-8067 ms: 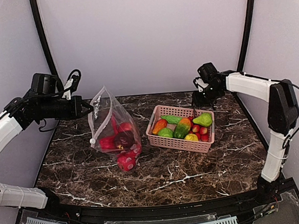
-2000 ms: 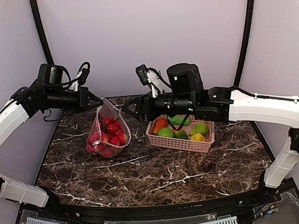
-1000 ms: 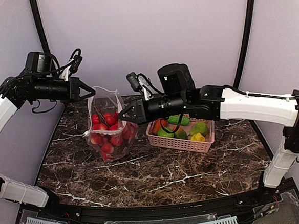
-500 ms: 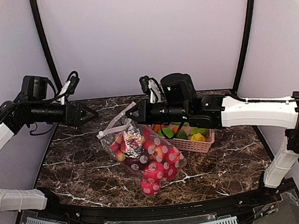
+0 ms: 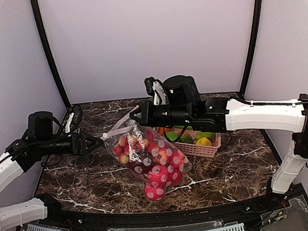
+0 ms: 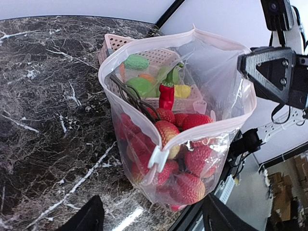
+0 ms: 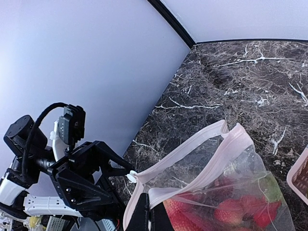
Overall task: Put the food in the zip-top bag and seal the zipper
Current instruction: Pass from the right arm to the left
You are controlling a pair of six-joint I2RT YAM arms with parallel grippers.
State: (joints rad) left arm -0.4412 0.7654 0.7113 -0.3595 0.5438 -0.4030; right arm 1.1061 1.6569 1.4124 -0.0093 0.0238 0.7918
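on the dark marbled stone counter (image 5: 84,178), the clear floppy zip-top bag printed with whitish dots (image 5: 146,158) hung slantwise, its lower end nearest the front edge and down by the surface, though whether it touched could not be told. the glossy red plastic toy fruits (image 5: 159,174) sat inside it, heaped toward that low end, with a small red pepper-like piece higher up in the left wrist view. left of the bag, the left end effector (image 5: 97,142) stood with its fingers spread and nothing between them, just beside the small white slider tab (image 5: 106,136) without gripping it. the thin pale pinkish-white zipper strip (image 7: 192,144) ran round a mouth that gaped wide, unsealed. at the bag's upper edge, the right end effector (image 5: 134,116) had its fingers pressed together, pinching that strip and holding the bag up. behind the bag, the pink lattice plastic basket (image 5: 199,150) rested on the counter with green, orange and yellow toy produce (image 5: 203,141) in it.
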